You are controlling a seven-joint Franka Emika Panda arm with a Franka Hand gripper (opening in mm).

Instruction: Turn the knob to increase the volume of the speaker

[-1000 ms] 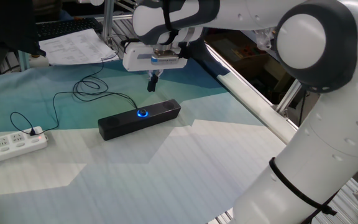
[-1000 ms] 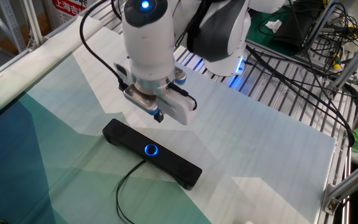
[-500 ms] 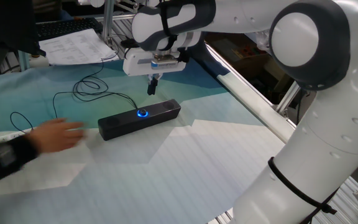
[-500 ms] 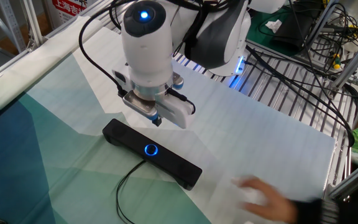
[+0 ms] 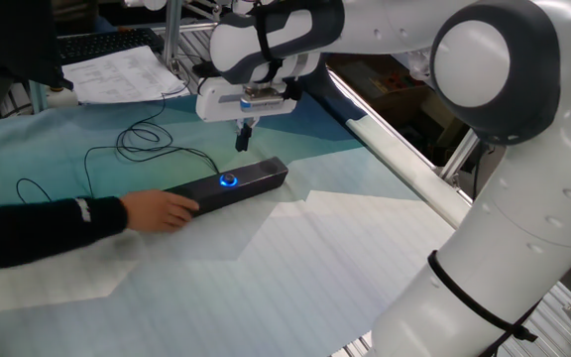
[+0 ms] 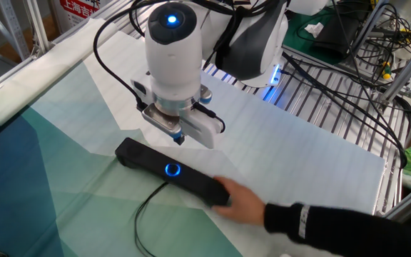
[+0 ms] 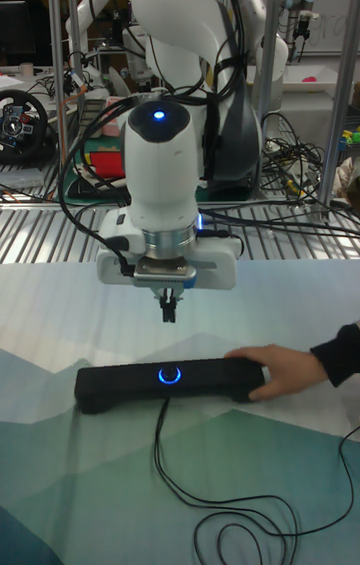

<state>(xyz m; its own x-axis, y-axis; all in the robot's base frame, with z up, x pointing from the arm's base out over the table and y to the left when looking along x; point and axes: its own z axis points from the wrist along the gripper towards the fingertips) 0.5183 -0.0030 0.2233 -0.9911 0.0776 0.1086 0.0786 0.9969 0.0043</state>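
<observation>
The speaker (image 5: 251, 178) (image 6: 143, 158) (image 7: 110, 387) is a slim black bar lying on the teal and white cloth. Its knob (image 5: 228, 180) (image 6: 172, 170) (image 7: 170, 375) glows blue at the middle of the bar's face. My gripper (image 5: 243, 142) (image 6: 180, 138) (image 7: 168, 310) points down, hanging a short way above and just behind the knob without touching it. Its fingers are shut with nothing between them. A person's hand (image 5: 162, 210) (image 6: 237, 207) (image 7: 275, 370) rests on one end of the speaker.
The person's dark-sleeved arm (image 5: 38, 230) (image 6: 334, 225) stretches across the table's near side. A thin black cable (image 5: 137, 144) (image 7: 215, 515) loops over the cloth from the speaker. Papers (image 5: 117, 71) lie at the back, and metal rails (image 6: 334, 107) border the table.
A person's hand has come in and settled on the speaker's end; the speaker shifted slightly. My gripper has stayed almost in place above the knob.
</observation>
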